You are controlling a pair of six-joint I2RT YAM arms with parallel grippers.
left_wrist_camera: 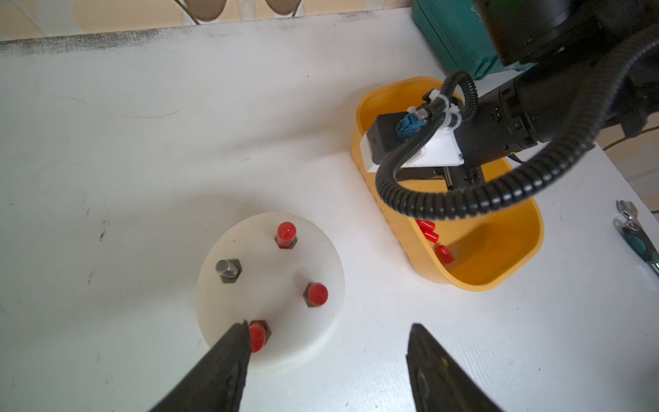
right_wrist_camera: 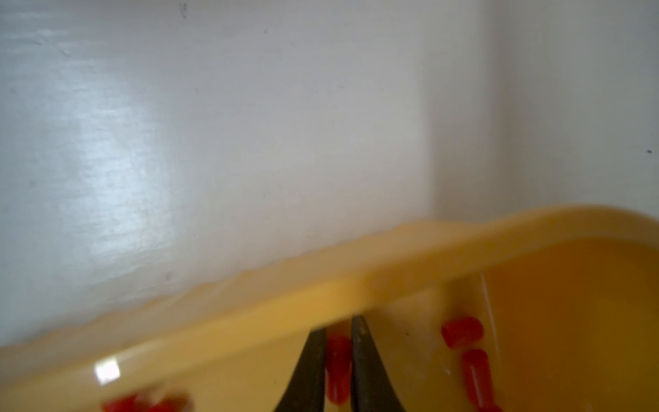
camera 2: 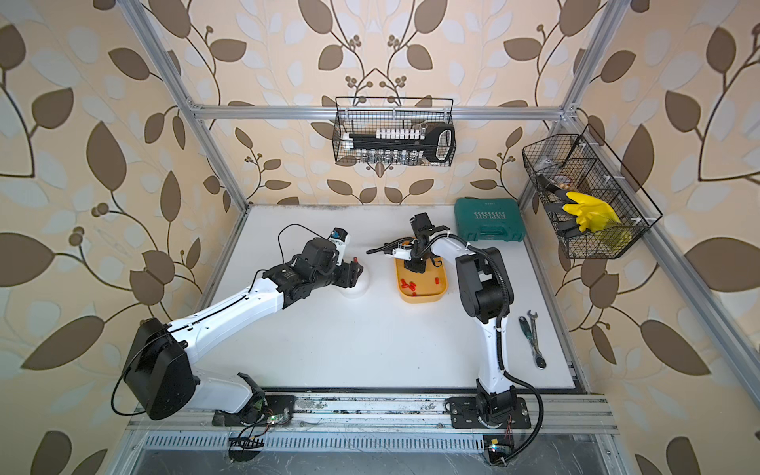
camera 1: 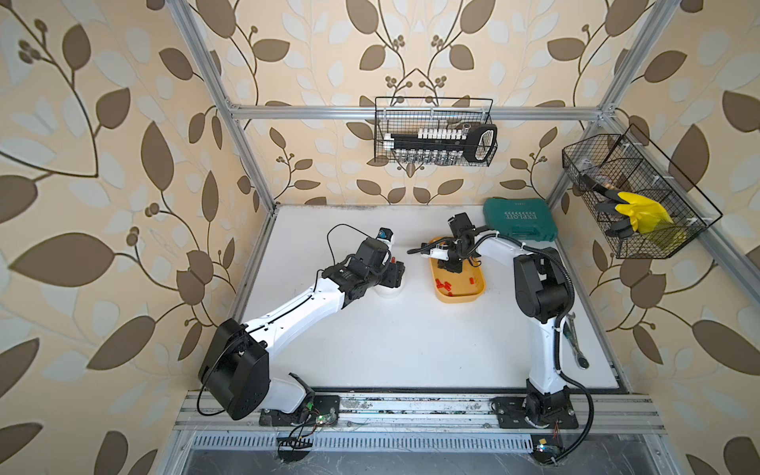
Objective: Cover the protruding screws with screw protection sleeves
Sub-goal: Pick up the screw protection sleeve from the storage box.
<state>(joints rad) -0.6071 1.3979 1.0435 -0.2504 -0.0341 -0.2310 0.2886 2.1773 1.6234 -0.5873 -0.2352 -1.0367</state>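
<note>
**A:** where do the protruding screws stand?

**B:** all four upright on the white dome, left of the middle of the table. Three wear red screw protection sleeves. The fourth is bare grey metal with a hex nut at its base.

**A:** left gripper?

**B:** hovers over the dome's near edge, jaws spread wide, nothing between them. One fingertip sits just beside the nearest capped screw. Touching or not, can't tell. The other finger is off the dome, over bare table.

**A:** right gripper?

**B:** down inside the yellow-orange tray, at its far end in both top views. Jaws are pressed in on one red sleeve, pinching it from both sides. The wrist view is blurred, so can't tell whether it's off the tray floor.

**A:** spares?

**B:** loose sleeves lie on the tray floor. There's a cluster by the wall nearer the dome and one more toward the opposite wall.

**A:** layout?

**B:** the tray is right of the dome, apart from it, with bare table between. A green case is at the back right behind the tray. Two wrenches lie near the right edge.
</note>
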